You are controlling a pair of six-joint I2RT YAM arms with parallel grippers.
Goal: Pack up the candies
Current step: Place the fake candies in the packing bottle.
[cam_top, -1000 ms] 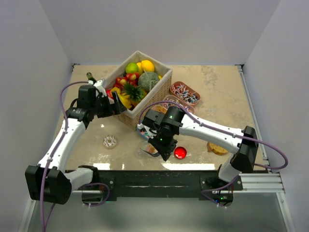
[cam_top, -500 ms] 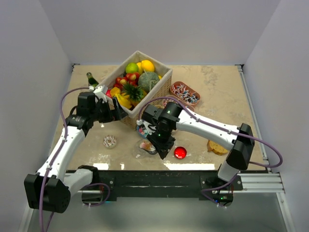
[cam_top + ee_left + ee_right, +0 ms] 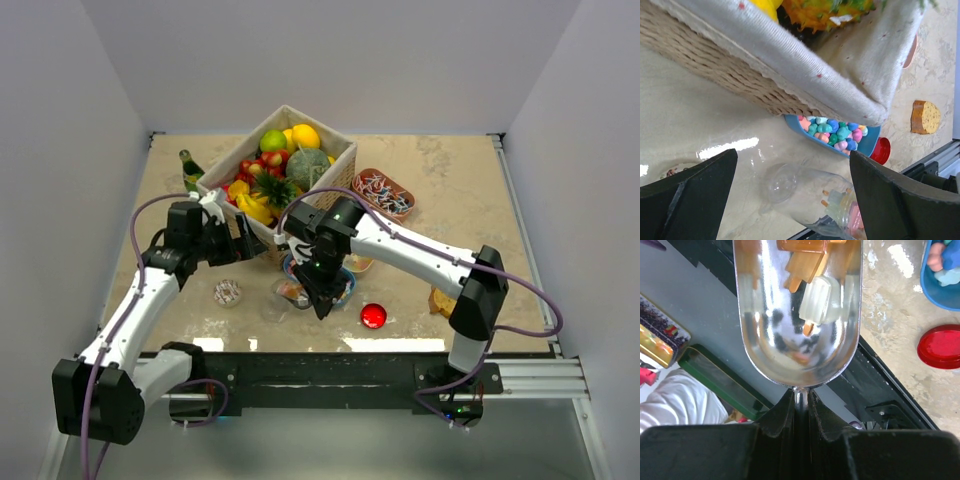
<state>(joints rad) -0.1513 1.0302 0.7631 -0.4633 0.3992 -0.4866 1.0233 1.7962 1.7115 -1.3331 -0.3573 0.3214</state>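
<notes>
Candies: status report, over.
Left end effector open, empty, by upright jar. Right end effector shut on scoop, candies aboard. Basket corner crowds blue dish.

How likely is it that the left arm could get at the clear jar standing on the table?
Probably yes: the left gripper is open, facing the jar, with only bare table between; the basket sits aside.

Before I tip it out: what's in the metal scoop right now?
The scoop holds orange gummy pieces and one pale whitish piece. Its front end runs out of the right wrist view, so anything there is unseen.
</notes>
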